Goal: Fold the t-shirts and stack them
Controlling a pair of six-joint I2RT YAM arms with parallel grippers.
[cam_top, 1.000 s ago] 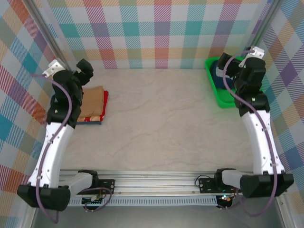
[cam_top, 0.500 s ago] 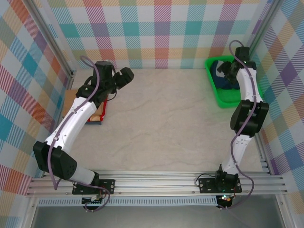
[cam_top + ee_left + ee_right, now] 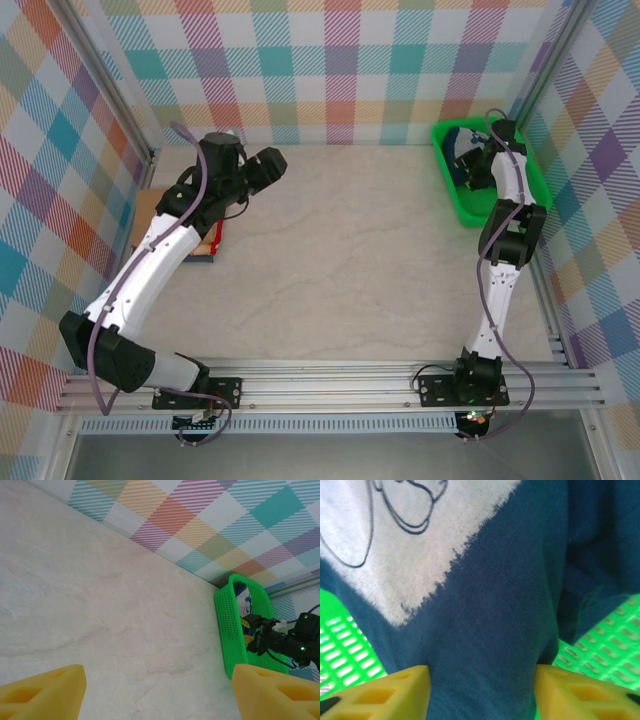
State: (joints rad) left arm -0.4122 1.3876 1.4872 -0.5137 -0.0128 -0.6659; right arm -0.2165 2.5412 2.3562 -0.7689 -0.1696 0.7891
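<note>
A dark navy t-shirt [image 3: 510, 580] with a white printed graphic [image 3: 395, 545] lies crumpled in the green basket [image 3: 455, 195]. My right gripper [image 3: 482, 690] is down in the basket [image 3: 600, 650], open, with a raised fold of the navy cloth between its yellow fingers [image 3: 395, 692] and touching both. From above, the right gripper [image 3: 470, 165] sits over the navy t-shirt [image 3: 462, 148]. The folded t-shirts [image 3: 217, 236] are stacked at the table's left, mostly hidden under my left arm. My left gripper [image 3: 268, 165] hovers open over bare table [image 3: 125, 620], holding nothing.
The green basket [image 3: 227, 625] stands in the back right corner against the checked wall. Metal frame posts [image 3: 110, 90] rise at both back corners. Bare marbled tabletop [image 3: 340, 250] stretches between the stack and the basket.
The left arm swung from over the folded stack toward the back middle of the table. The right arm stretched out and reached down into the basket.
</note>
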